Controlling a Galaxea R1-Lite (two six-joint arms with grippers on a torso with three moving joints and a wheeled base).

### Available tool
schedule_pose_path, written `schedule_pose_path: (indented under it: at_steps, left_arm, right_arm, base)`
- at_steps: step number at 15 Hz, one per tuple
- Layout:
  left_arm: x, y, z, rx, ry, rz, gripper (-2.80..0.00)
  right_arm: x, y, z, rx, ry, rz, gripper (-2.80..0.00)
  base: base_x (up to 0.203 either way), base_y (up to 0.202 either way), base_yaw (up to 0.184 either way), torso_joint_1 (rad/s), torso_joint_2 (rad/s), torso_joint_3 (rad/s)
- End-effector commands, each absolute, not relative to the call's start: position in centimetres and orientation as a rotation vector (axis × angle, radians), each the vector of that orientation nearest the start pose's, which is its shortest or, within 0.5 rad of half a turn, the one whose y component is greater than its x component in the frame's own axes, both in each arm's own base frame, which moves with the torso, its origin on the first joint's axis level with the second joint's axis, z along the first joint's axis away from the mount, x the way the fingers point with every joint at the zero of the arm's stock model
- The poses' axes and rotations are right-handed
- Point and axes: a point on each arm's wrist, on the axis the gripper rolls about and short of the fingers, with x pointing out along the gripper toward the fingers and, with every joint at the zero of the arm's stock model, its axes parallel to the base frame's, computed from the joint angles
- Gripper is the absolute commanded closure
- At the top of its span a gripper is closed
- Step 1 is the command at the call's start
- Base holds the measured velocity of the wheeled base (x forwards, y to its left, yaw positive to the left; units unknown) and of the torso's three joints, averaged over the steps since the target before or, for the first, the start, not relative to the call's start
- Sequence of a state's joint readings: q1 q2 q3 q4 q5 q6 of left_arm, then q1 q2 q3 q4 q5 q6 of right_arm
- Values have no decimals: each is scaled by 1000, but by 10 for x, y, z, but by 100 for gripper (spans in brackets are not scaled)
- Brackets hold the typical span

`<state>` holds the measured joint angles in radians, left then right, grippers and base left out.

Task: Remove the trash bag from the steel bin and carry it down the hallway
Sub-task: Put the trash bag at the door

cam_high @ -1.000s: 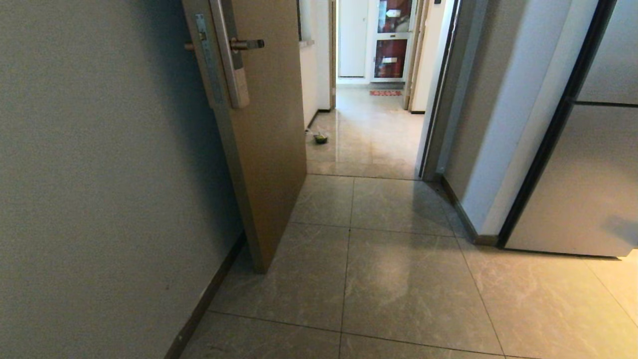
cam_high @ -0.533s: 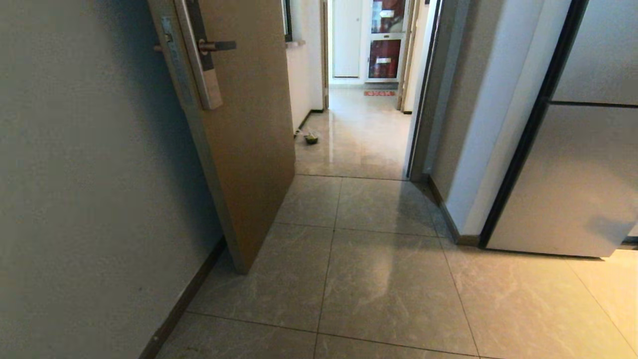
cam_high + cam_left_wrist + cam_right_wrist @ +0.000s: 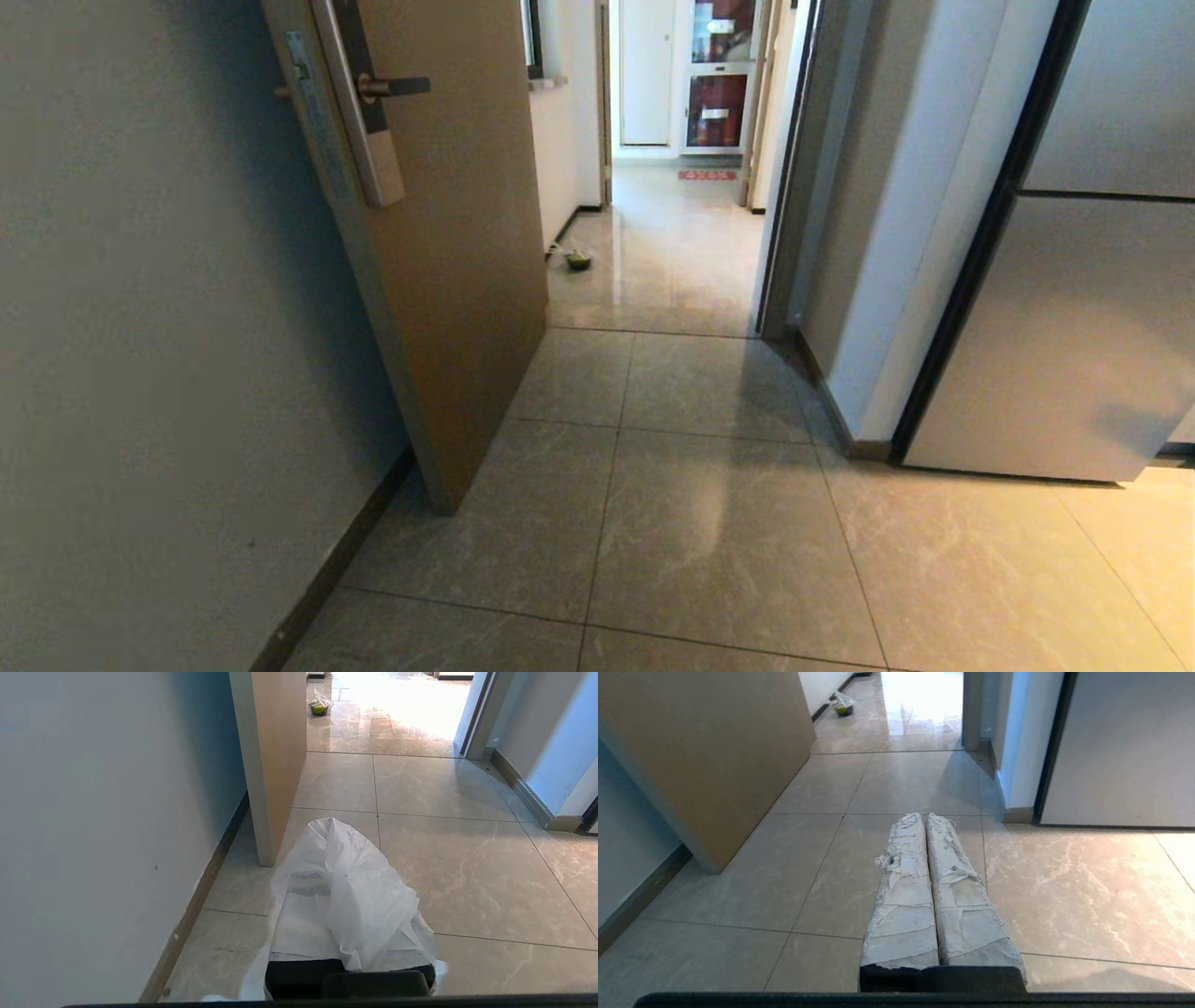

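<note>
Step in hand, as judged: carrying phase, w/ the bag already out of the bin; no steel bin shows in any view.

Going left to right: grey wall (image 3: 140, 308) w/ dark skirting, then the open wooden door (image 3: 448, 261), whose edge juts into the route. To do it well, the base should steer right of that door edge and left of the door frame (image 3: 789, 187), aiming for the middle of the gap into the hallway (image 3: 672, 243). A small bag w/ sth green (image 3: 578, 260) sits on the tiles by the left hallway wall, so give it room.

Left gripper (image 3: 348, 952) is pressed together, pinching the trash bag (image 3: 345, 891); the bag is draped over the fingers, low above the floor tiles (image 3: 728, 523), near the door's bottom corner. It looks thin, translucent white, crumpled, light. Keep the pinch firm since the film probably slips easily.

Right gripper (image 3: 930, 891): tape-wrapped fingers (image 3: 903, 896) pressed together, holding nothing, pointing toward the doorway.
</note>
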<state>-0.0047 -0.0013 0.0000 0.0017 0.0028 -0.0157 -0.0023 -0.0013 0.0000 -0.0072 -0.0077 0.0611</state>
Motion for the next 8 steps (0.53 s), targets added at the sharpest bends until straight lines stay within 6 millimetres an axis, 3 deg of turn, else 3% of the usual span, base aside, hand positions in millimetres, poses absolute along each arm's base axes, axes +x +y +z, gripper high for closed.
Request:
schedule_pose_path:
  at_steps: [1, 4, 8]
  left_arm:
    - [-23, 0, 75, -15, 2, -3, 0]
    - [-23, 0, 76, -5, 0, -6, 0]
    - [-23, 0, 76, -5, 0, -5, 0]
  right_arm:
    - [-23, 0, 76, 61, -9, -9, 0]
    - [-23, 0, 76, 61, -10, -10, 0]
    - [-23, 0, 76, 61, -10, -10, 0]
  base:
    - [0, 0, 0, 0, 0, 0]
    - [29, 0, 1, -1, 1, 2]
    - [187, 0, 0, 1, 7, 7]
